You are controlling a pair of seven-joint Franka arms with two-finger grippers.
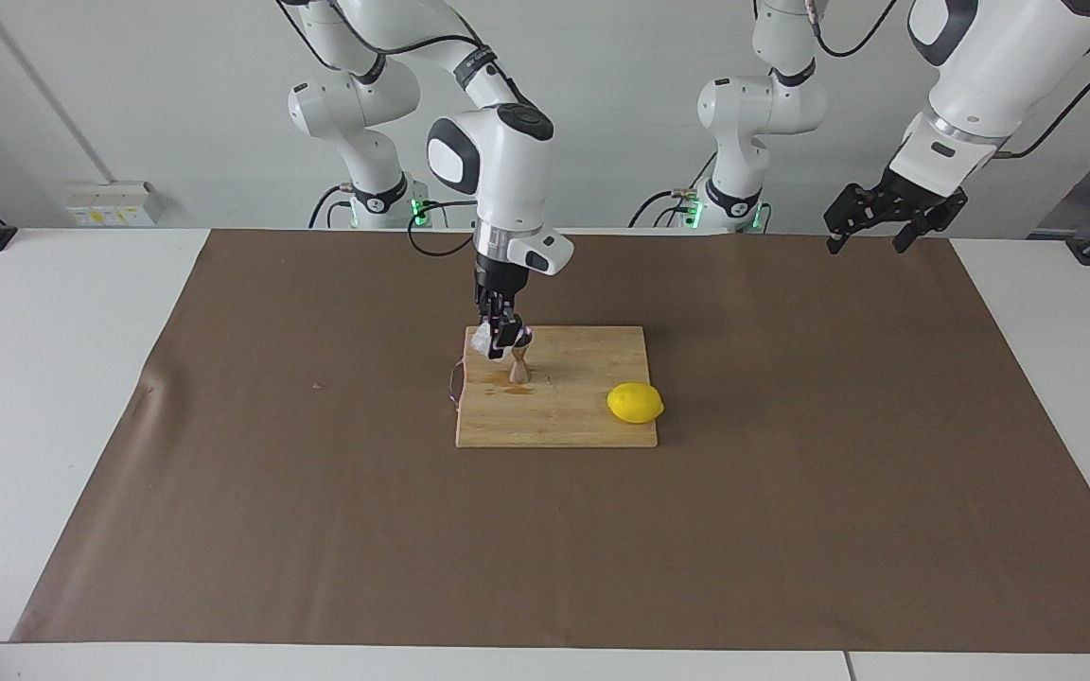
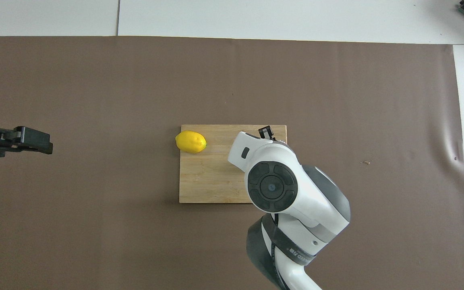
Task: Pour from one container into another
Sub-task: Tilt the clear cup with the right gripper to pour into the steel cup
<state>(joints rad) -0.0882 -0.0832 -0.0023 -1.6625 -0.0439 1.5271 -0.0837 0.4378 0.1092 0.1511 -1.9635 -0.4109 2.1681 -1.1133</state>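
Overall, a white table [image 1: 53,378] carries one large brown mat [image 1: 318,530] that covers most of its top, with bare white strips left at both ends and along the edge farthest from the robots. A pale wall with a socket strip stands at the robots' end of the room.

One wooden cutting board [image 1: 583,416] lies near the middle of the mat. On it sit one yellow lemon [image 1: 635,403], at the board's corner toward the left arm's end and away from the robots, and one steel jigger [image 1: 518,364], upright, toward the board's edge nearest the robots and the right arm's end.

One glass cup [image 1: 483,342] is pinched between the fingers of the right gripper [image 1: 500,333], tilted, just above and beside the jigger's mouth. From overhead the right arm hides both the cup and the jigger.

The left gripper [image 1: 871,227] waits with its fingers spread, in the air over the mat toward the left arm's end, about level with the board. Two arms are present in all.
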